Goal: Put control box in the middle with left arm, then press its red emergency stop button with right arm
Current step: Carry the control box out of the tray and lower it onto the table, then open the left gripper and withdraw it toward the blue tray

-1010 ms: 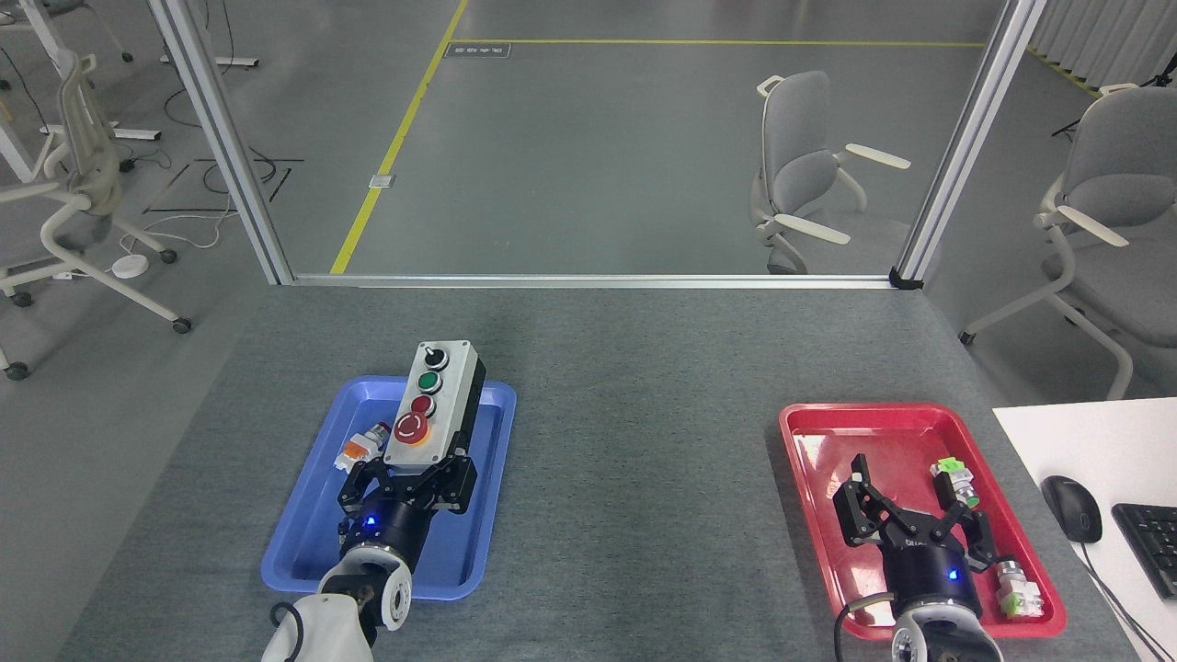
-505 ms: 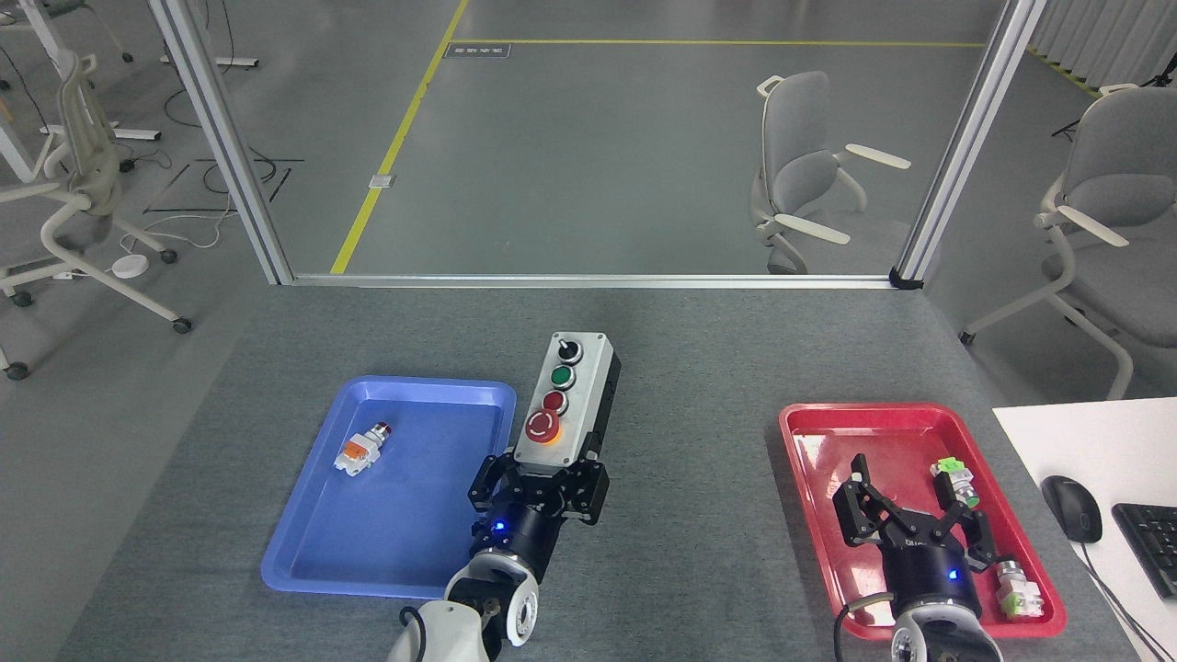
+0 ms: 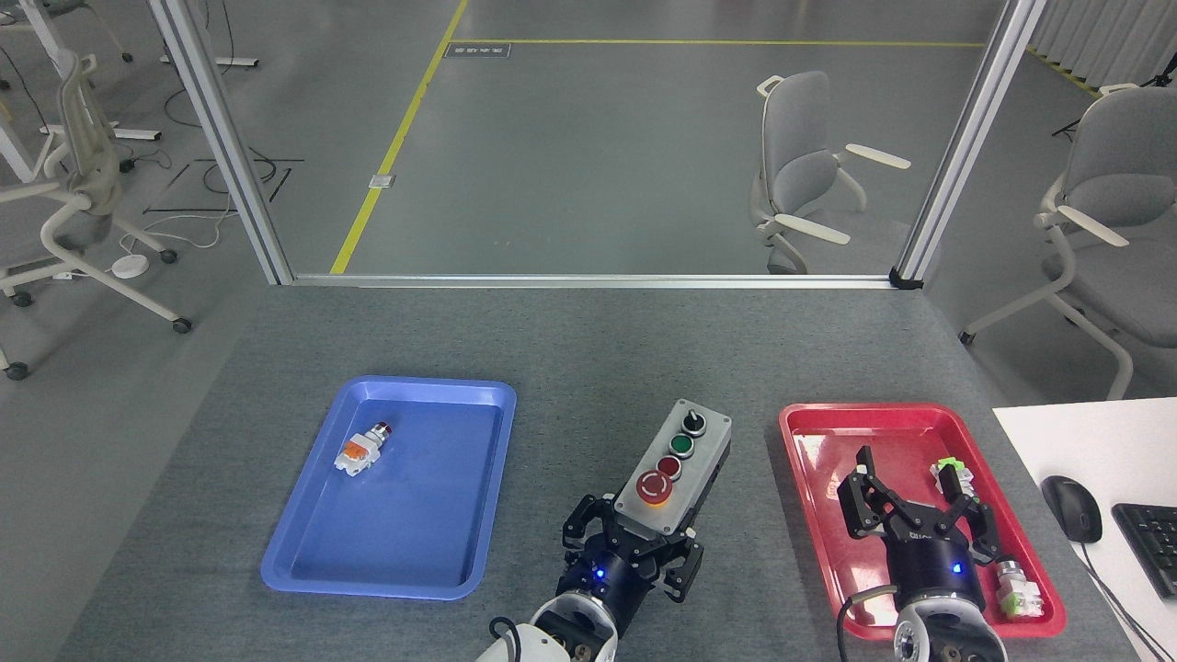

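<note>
My left gripper is closed on the near end of the control box, its black claw fingers wrapped around both sides just below the red emergency stop button. The box lies over the bare grey mat between the two trays, angled so its knob end points away and to the right; whether its base rests on the mat or hangs just above it I cannot tell from this angle. My right gripper hangs over the red tray with its claws spread wide and nothing between them. Just beside its right claw sits a small green-and-white part, and another green-and-white part lies near the tray's near right corner. The blue tray to the left holds only a small orange-and-white push-button part, well apart from the box.
</note>
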Controlling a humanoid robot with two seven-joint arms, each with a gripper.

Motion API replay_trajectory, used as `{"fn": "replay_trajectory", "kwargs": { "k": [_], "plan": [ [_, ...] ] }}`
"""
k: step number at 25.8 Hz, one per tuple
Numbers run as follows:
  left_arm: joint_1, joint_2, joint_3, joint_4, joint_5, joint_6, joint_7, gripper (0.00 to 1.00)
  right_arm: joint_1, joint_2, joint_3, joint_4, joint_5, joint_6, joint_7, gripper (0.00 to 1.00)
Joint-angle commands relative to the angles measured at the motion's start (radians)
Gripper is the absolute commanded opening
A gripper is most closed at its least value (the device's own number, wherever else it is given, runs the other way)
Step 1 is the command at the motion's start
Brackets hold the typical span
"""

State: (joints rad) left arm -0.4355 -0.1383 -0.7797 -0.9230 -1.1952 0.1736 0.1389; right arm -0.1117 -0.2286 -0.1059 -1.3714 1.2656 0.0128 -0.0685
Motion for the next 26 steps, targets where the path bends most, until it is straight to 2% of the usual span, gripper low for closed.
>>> {"fn": "replay_trajectory", "kwargs": {
  "k": [1, 14, 15, 16, 17, 18, 19, 21, 22, 26],
  "plan": [
    [-0.002, -0.001, -0.059, 0.064, 0.002, -0.005, 0.004, 0.00, -0.002, -0.005, 0.000, 0.000, 0.000, 0.001, -0.002, 0.99],
    [-0.049, -0.001, -0.076, 0.141, 0.003, -0.043, -0.042, 0.00, -0.008, -0.006, -0.012, 0.000, -0.003, -0.005, -0.002, 0.99],
    [-0.049, -0.001, -0.076, 0.141, 0.002, -0.042, -0.042, 0.03, -0.008, -0.005, -0.012, 0.000, -0.003, -0.005, 0.000, 0.99],
    [-0.049, 0.000, -0.076, 0.141, 0.002, -0.037, -0.044, 0.14, -0.008, -0.005, -0.012, 0.000, -0.003, -0.005, 0.000, 0.99],
    [-0.051, 0.000, -0.076, 0.141, 0.002, -0.034, -0.044, 0.31, -0.008, -0.006, -0.012, 0.000, -0.003, -0.007, -0.002, 0.99],
    [-0.051, 0.000, -0.076, 0.141, 0.003, -0.028, -0.045, 0.54, -0.008, -0.006, -0.012, 0.000, -0.003, -0.007, -0.002, 0.99],
    [-0.049, 0.000, -0.075, 0.141, 0.003, -0.017, -0.045, 0.72, -0.008, -0.006, -0.012, 0.000, -0.002, -0.007, -0.002, 0.99],
    [-0.049, 0.002, -0.075, 0.136, 0.003, 0.006, -0.042, 0.93, -0.008, -0.006, -0.012, 0.000, -0.002, -0.013, -0.002, 0.99],
    [-0.048, 0.002, -0.073, 0.127, 0.003, 0.009, -0.042, 0.97, -0.008, -0.008, -0.012, 0.000, -0.002, -0.019, -0.002, 0.99],
    [-0.032, 0.008, -0.070, 0.082, 0.005, -0.003, -0.041, 0.98, -0.008, -0.021, -0.012, 0.000, -0.002, -0.033, -0.002, 0.99]
  ]
}}
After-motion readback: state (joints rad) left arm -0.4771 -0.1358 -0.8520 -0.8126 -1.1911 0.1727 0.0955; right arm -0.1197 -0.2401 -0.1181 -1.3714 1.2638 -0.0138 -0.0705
